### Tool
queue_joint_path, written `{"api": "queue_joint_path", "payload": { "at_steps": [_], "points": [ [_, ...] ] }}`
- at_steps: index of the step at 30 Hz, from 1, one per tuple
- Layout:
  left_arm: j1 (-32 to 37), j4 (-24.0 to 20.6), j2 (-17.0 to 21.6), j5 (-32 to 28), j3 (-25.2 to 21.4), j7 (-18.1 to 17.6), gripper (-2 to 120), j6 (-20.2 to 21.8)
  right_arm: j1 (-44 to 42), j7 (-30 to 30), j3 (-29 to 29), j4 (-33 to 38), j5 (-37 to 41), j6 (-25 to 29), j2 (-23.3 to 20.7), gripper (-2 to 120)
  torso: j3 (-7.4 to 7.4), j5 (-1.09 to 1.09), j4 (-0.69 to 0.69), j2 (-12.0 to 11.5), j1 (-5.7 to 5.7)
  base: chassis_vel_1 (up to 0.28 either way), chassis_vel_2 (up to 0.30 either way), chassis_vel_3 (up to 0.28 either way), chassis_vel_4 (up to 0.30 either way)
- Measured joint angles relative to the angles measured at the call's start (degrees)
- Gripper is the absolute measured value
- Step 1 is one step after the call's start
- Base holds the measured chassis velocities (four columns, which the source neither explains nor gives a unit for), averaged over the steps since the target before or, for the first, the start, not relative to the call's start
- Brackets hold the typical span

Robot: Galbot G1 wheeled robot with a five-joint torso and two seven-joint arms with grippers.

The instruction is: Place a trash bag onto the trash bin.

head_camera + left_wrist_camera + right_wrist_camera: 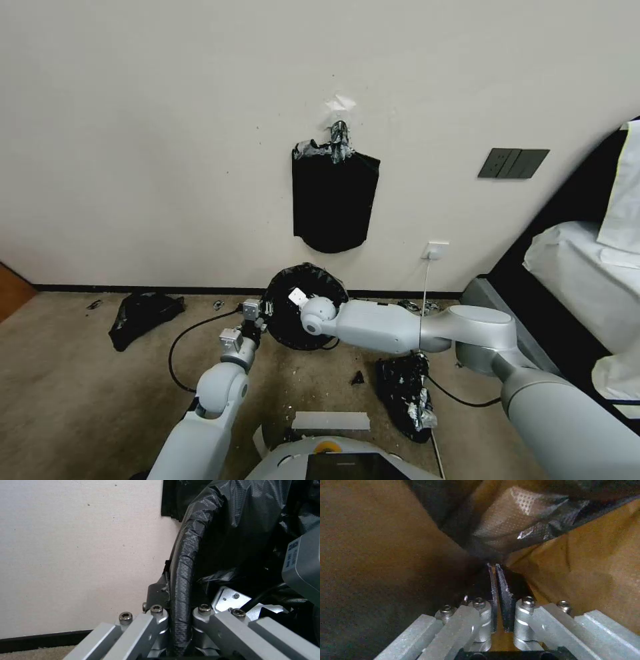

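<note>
- Nearest the head camera, the robot's own base [333,460] is showing at the lower edge, with a flat pale strip [331,421] lying on the tan carpet [80,400] just beyond it
- Two black plastic heaps are lying on the floor: one flecked with silver scraps [405,393] is sitting under the right forearm, and the other [143,317] is lying well off to the left near the wall
- One black cable [193,333] is looping across the carpet beside the left arm
- Reaching forward, the left gripper [261,319] is pinching the trash bag's [303,280] rolled rim; in the left wrist view the fingers [156,620] are pressing a thick black fold of bag [183,585] between them
- From the right, the right arm is stretching across and its gripper [298,298] is dipping into the bag's mouth, blocking much of the opening; in the right wrist view its pads [501,597] are standing almost together with a thin gap, and whether film is caught there cannot be told
- Against the wall, the trash bag is sitting over the trash bin, draping it so fully that the bin's cream walls are hidden
- Farther back, one flat black bundle of bags [333,200] is hanging on the wall above the bin, one white plug [435,251] is sitting low to its right with a cord hanging down, and one dark switch plate [513,163] is sitting higher
</note>
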Motion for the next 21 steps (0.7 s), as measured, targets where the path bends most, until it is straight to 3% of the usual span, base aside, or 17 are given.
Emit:
{"api": "queue_joint_path", "payload": {
  "at_steps": [12,21],
  "points": [
    [-0.20,0.58,-0.04,-0.02,-0.03,0.03,1,0.05,-0.84,0.49,0.41,1.47,-0.23,0.02,-0.49,6,0.00,0.00,0.00,0.00,0.00,0.000,0.000,0.000,0.000],
    [-1.14,3.19,0.20,-1.91,-0.57,-0.66,1,0.22,-0.47,1.88,1.59,9.28,-0.17,0.02,-2.58,6,0.00,0.00,0.00,0.00,0.00,0.000,0.000,0.000,0.000]
  ]
}}
